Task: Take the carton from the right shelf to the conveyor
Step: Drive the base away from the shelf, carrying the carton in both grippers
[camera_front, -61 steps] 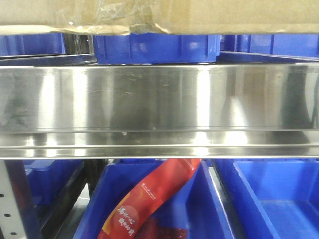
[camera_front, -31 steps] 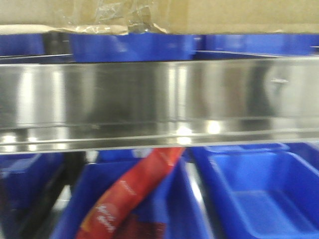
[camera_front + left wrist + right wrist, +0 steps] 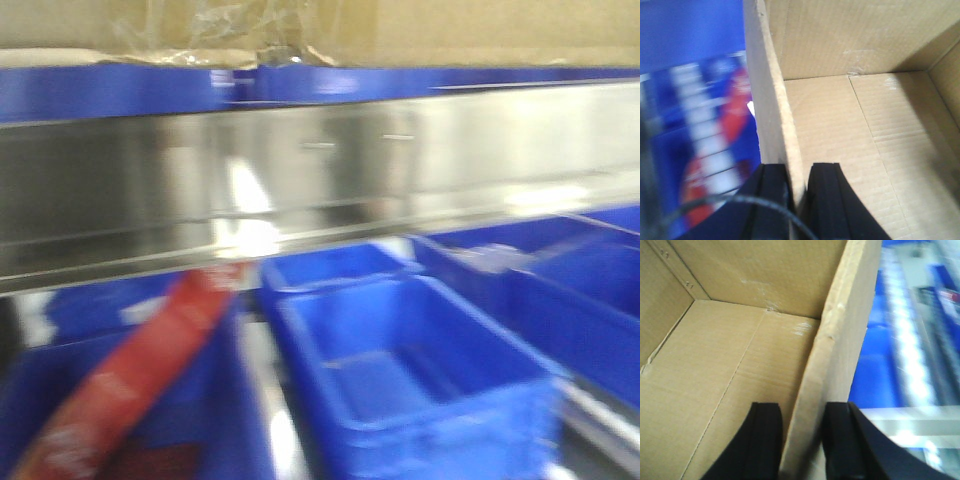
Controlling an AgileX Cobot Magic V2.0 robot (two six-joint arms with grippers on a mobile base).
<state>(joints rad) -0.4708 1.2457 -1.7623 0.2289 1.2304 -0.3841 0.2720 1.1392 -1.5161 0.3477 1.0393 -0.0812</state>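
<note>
We hold the large plain brown corrugated cardboard carton [image 3: 840,140] by its two side walls. In the left wrist view, our left gripper [image 3: 799,176] straddles the upright left wall. One black finger [image 3: 771,192] lies on the outer face and the other on the inner face, both pressed against the cardboard. In the right wrist view, our right gripper [image 3: 801,417] pinches the right wall of the carton [image 3: 740,365] in the same way, with one black pad inside and one outside. Both views look down into the open carton, where we see only a bare ribbed floor and scuffed inner walls. A thin dark cable [image 3: 715,202] loops across the lower left of the left wrist view.

The front-facing view is blurred. There the carton [image 3: 470,30] fills the top edge, with crinkled clear tape [image 3: 230,35] along its lower seam. Directly below it runs the wide shiny brushed stainless steel front rail of the right shelf [image 3: 350,170], tilted slightly in the frame. A strip of blue plastic bins [image 3: 120,92] shows between the carton and the rail. We cannot tell whether the carton touches them. Under the rail sit more open bins, and a long red printed packet [image 3: 140,375] leans in the one on the left.
</note>
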